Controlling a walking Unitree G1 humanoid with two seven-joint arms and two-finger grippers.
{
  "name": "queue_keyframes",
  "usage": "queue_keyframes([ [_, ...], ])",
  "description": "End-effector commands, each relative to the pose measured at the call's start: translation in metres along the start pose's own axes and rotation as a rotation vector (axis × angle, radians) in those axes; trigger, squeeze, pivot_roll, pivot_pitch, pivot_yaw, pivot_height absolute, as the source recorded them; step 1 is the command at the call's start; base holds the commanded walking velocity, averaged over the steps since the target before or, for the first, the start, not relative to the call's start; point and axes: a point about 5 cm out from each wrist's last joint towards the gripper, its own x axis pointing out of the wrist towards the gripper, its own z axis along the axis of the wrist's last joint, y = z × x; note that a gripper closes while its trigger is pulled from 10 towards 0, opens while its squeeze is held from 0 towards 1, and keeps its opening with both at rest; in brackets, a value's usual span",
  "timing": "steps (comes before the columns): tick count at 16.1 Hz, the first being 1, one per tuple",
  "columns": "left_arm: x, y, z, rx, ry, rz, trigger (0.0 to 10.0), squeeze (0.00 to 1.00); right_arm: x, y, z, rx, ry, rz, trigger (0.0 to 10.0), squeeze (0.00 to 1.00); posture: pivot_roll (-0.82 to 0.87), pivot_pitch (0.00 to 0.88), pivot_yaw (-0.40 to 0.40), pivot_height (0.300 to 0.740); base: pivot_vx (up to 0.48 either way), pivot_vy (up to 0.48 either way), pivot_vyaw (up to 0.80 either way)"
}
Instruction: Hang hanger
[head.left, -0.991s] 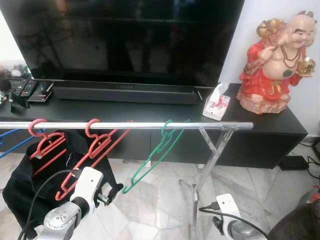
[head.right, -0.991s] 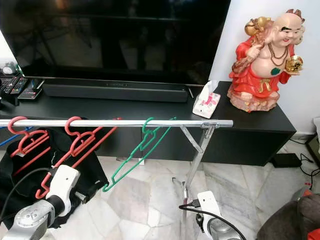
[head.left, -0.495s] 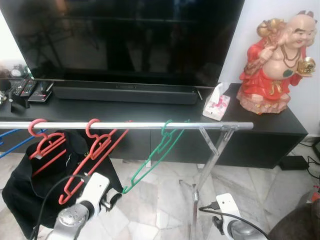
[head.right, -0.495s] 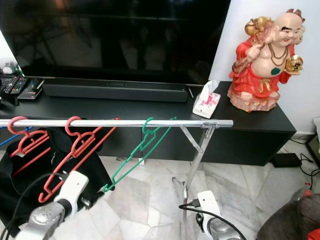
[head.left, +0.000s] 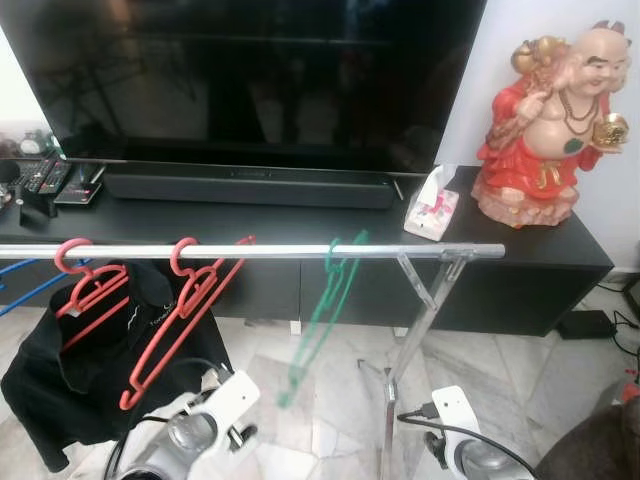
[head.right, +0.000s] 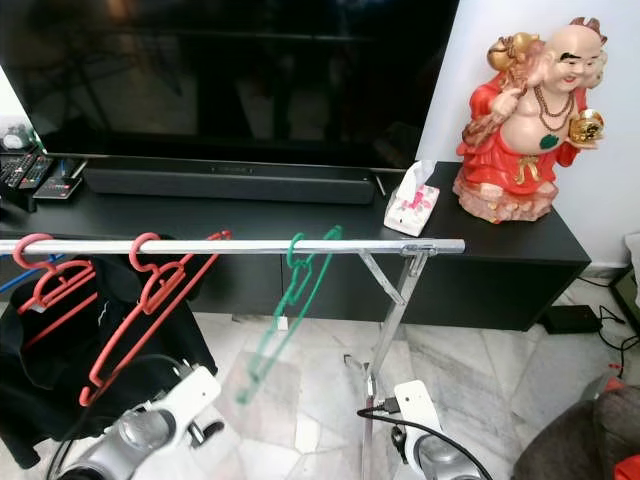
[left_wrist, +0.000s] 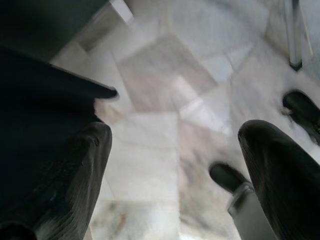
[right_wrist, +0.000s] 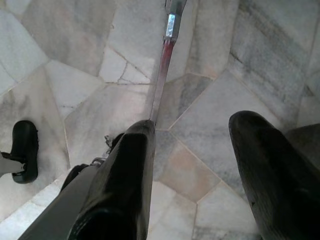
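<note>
Left eye view: the green hanger (head.left: 318, 310) hangs blurred from the silver rail (head.left: 250, 251), seemingly swinging; a hard sway could unhook it. My left pincer (left_wrist: 175, 165) gapes empty above the floor; my right pincer (right_wrist: 192, 165), likewise spread, idles.

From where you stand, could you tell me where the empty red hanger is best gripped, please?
Take the empty red hanger by its low shoulder end, coming from below and the robot's right: it hangs tilted from the rail, that end nearest the left claw.
</note>
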Motion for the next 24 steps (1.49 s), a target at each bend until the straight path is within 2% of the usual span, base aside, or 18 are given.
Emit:
queue_keyframes([
  [1, 0.004, -0.008, -0.009, -0.014, 0.084, 0.000, 10.0, 0.00, 0.000, -0.001, 0.001, 0.001, -0.003, -0.004, 10.0, 0.00, -0.04, 0.000, -0.054, 0.740, 0.000, 0.000, 0.00],
  [3, 0.005, -0.016, -0.020, -0.141, 0.160, 0.026, 10.0, 0.00, 0.000, -0.001, 0.000, 0.001, 0.000, -0.005, 10.0, 0.00, -0.05, 0.000, -0.053, 0.740, 0.000, 0.000, 0.00],
  [4, 0.004, -0.031, -0.034, -0.229, 0.218, 0.048, 10.0, 0.00, 0.000, -0.001, -0.001, 0.001, 0.002, -0.006, 10.0, 0.00, -0.06, 0.000, -0.053, 0.740, 0.000, 0.000, 0.00],
  [5, 0.003, -0.034, -0.038, -0.296, 0.231, 0.061, 10.0, 0.00, 0.000, -0.002, -0.001, 0.000, 0.003, -0.007, 10.0, 0.00, -0.05, 0.000, -0.055, 0.740, 0.000, 0.000, 0.00],
  [9, 0.001, -0.034, -0.045, -0.507, 0.255, 0.147, 10.0, 0.00, -0.001, -0.003, -0.002, -0.010, 0.009, -0.004, 10.0, 0.00, -0.05, 0.000, -0.068, 0.740, 0.000, 0.000, 0.00],
  [11, -0.001, -0.022, -0.049, -0.662, 0.264, 0.241, 10.0, 0.00, 0.000, -0.002, -0.002, -0.009, 0.008, -0.001, 10.0, 0.00, -0.05, 0.000, -0.061, 0.740, 0.000, 0.000, 0.00],
  [12, -0.002, -0.021, -0.050, -0.662, 0.272, 0.249, 10.0, 0.00, 0.000, -0.002, -0.002, -0.008, 0.007, 0.000, 10.0, 0.00, -0.06, 0.000, -0.059, 0.740, 0.000, 0.000, 0.00],
  [14, -0.001, -0.026, -0.051, -0.594, 0.306, 0.219, 10.0, 0.00, 0.000, 0.000, -0.002, -0.010, 0.009, 0.008, 10.0, 0.00, -0.06, 0.000, -0.056, 0.740, 0.000, 0.000, 0.00],
  [15, -0.001, -0.026, -0.050, -0.604, 0.311, 0.217, 10.0, 0.00, 0.000, 0.000, -0.002, -0.011, 0.010, 0.010, 10.0, 0.00, -0.06, 0.000, -0.057, 0.740, 0.000, 0.000, 0.00],
  [17, -0.001, -0.022, -0.050, -0.696, 0.307, 0.248, 10.0, 0.00, 0.000, 0.001, -0.002, -0.012, 0.009, 0.012, 10.0, 0.00, -0.06, 0.000, -0.057, 0.740, 0.000, 0.000, 0.00],
  [22, 0.002, -0.021, -0.039, -0.667, 0.281, 0.232, 10.0, 0.00, 0.000, 0.002, -0.002, -0.018, 0.010, 0.020, 10.0, 0.00, -0.05, 0.000, -0.068, 0.740, 0.000, 0.000, 0.00],
  [24, -0.002, -0.024, -0.053, -0.667, 0.302, 0.233, 10.0, 0.00, 0.000, 0.003, -0.002, -0.017, 0.009, 0.020, 10.0, 0.00, -0.06, 0.000, -0.053, 0.740, 0.000, 0.000, 0.00],
])
